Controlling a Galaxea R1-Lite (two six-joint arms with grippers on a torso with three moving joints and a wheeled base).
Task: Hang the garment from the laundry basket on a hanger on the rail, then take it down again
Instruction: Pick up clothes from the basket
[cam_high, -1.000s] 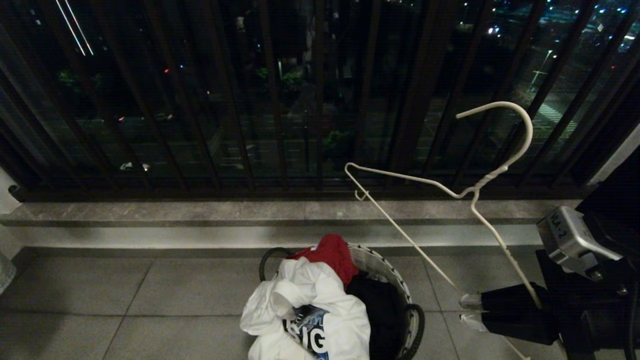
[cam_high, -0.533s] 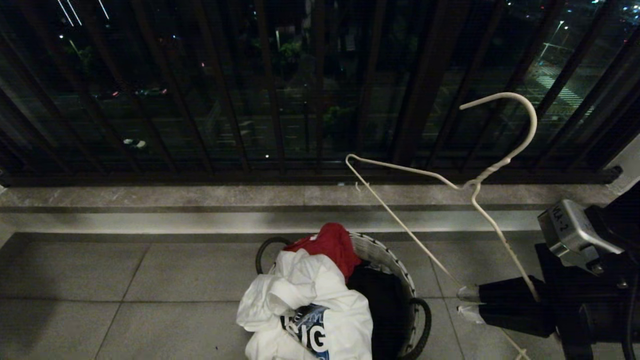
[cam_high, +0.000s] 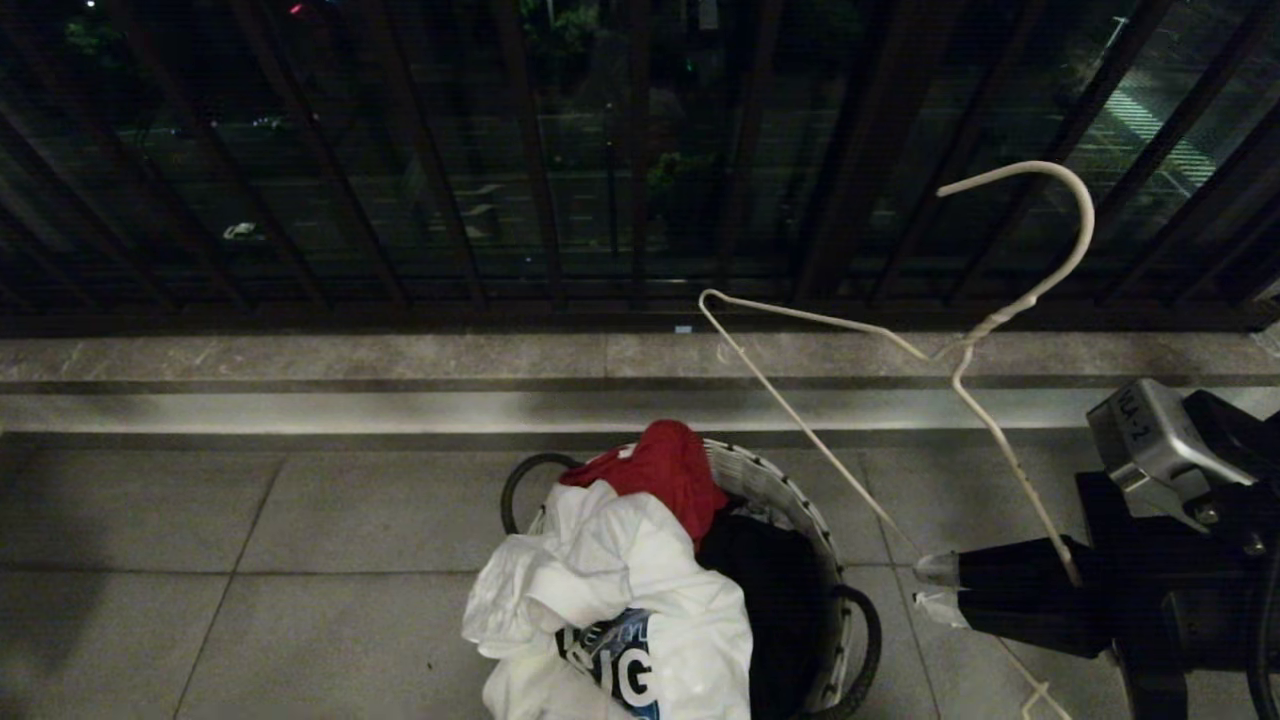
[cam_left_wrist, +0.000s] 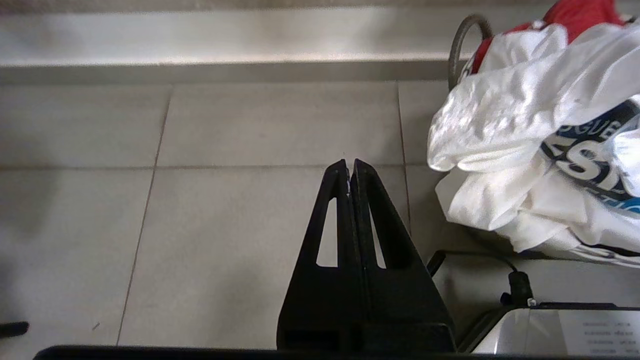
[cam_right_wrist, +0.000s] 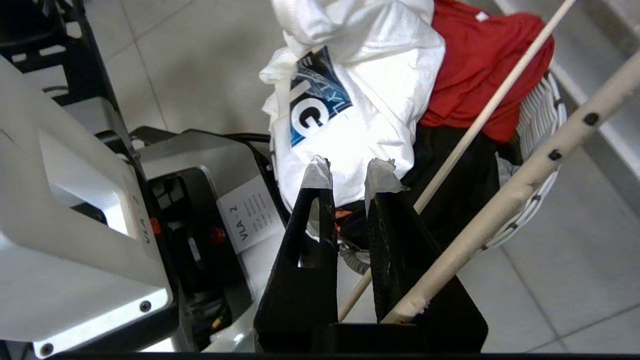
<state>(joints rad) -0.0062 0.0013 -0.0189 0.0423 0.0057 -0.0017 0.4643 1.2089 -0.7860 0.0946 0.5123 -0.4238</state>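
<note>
The white garment (cam_high: 610, 580) with its dark blue print lies crumpled on top of the laundry basket (cam_high: 790, 510), spilling over the near rim. In the wrist views the garment (cam_left_wrist: 525, 150) (cam_right_wrist: 370, 90) lies beside each gripper. My right gripper (cam_high: 937, 588) (cam_right_wrist: 348, 172) hangs just right of the basket and carries the white wire hanger (cam_high: 1000, 316) (cam_right_wrist: 525, 184), whose hook points up toward the railing. Its wire runs between the taped fingers near their base, while the tips stand slightly apart. My left gripper (cam_left_wrist: 349, 162) is shut and empty over the floor tiles left of the basket. No clothes rail is in view.
A red garment (cam_high: 665, 465) and a black one (cam_high: 770, 590) also fill the basket. Behind it run a stone ledge (cam_high: 400, 360) and the dark balcony railing (cam_high: 540, 150). My grey base housing (cam_right_wrist: 75, 200) sits close to the basket. Grey floor tiles (cam_high: 250, 560) spread to the left.
The head view has tilted downward, so ledge, railing and basket sit higher in the picture. The right gripper and hanger keep their pose. No object has moved by itself.
</note>
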